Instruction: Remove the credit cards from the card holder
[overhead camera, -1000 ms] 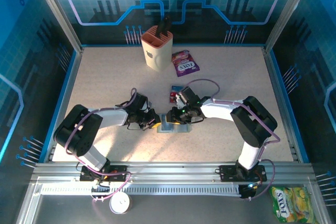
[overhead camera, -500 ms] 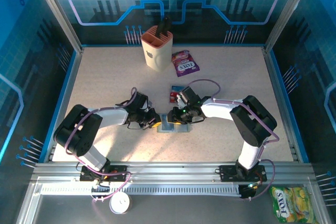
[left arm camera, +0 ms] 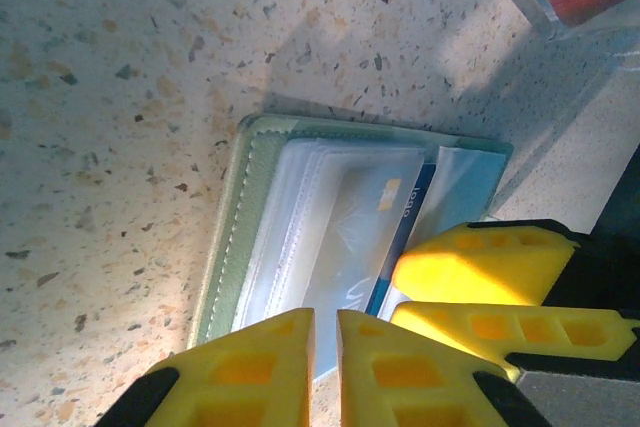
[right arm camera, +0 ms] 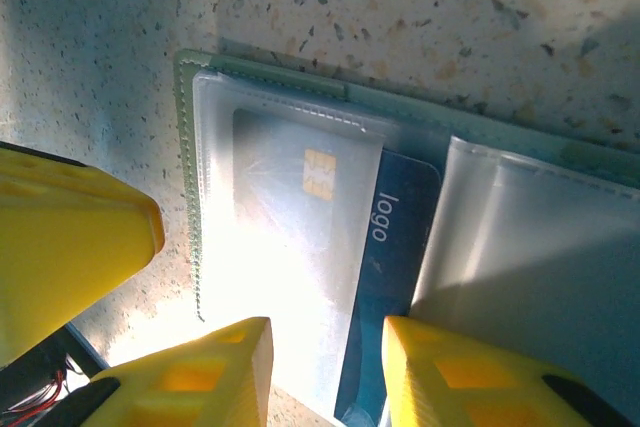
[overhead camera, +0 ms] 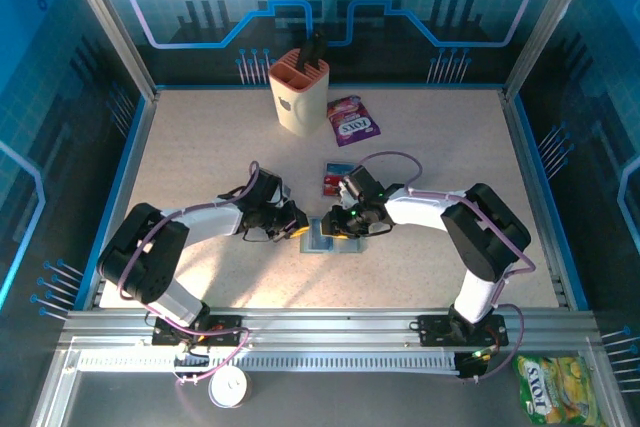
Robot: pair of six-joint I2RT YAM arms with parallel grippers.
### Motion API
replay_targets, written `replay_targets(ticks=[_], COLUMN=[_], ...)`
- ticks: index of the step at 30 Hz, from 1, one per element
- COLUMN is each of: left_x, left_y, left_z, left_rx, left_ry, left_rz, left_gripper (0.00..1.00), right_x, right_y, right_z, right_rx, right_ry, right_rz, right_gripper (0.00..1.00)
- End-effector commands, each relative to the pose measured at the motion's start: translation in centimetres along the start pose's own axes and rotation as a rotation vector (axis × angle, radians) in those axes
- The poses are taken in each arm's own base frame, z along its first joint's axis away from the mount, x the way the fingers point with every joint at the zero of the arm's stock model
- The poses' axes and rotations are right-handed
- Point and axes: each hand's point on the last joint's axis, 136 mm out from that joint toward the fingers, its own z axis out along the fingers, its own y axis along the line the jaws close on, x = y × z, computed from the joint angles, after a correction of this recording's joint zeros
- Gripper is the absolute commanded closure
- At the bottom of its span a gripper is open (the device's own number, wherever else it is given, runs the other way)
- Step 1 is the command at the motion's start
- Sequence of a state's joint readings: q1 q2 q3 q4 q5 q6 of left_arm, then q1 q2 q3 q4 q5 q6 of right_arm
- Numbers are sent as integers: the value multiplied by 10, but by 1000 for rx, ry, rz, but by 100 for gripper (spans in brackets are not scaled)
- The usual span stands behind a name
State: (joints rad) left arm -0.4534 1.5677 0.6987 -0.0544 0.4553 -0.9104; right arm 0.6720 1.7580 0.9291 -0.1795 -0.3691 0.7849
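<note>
Speckled table (overhead camera: 200,147) | left hand (left arm camera: 322,325) pinched | right hand (right arm camera: 325,339) spread | card holder (left arm camera: 300,227) between them

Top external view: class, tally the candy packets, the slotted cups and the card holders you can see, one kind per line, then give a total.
Candy packets: 2 (purple packet, yellow-green packet)
Slotted cups: 1
Card holders: 1
Total: 4

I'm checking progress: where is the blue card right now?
In the right wrist view the blue card lies inside the holder, tucked between two clear sleeves, just ahead of the right tool.
</note>
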Motion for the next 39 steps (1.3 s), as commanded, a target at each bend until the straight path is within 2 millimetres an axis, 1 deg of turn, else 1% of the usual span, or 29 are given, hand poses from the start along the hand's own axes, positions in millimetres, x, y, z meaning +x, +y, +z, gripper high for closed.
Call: replay_targets(ticks=[1,6,9,11,12,15,20,25,27,31,35,39], left_x=[0,6,10,10,10,10,12,12,13,14,13,13], left_y=[-16,-23,-22,-18,-13,-3,8,17,19,21,21,22], left_z=[-4,4,11,14,16,19,22,23,23,23,24,24], left_rx=[53,66,54,38,23,-7,-35,-68,-74,-79,-79,-81], left_ry=[17,39,52,48,45,41,45,40,44,47,47,50], left_rz=[12,26,32,32,30,26,20,22,19,16,16,16], left_gripper=[86,87,91,96,97,98,98,98,98,98,98,98], right_x=[1,1,-1,-2,-2,-2,-2,-3,-2,3,7,7], right_y=[-6,-4,-1,0,1,3,5,13,12,1,-9,-14], right_z=[-8,-10,-11,-12,-12,-11,-5,3,6,10,9,5], right_rx=[20,14,8,1,-3,-13,-42,-103,-101,-59,-15,9], right_ry=[-6,-13,-19,-21,-21,-18,-10,3,11,28,28,16], right_rz=[2,0,-6,-9,-9,-9,1,6,12,33,39,43], right_gripper=[64,64,64,64,64,64,64,64,64,64,64,64])
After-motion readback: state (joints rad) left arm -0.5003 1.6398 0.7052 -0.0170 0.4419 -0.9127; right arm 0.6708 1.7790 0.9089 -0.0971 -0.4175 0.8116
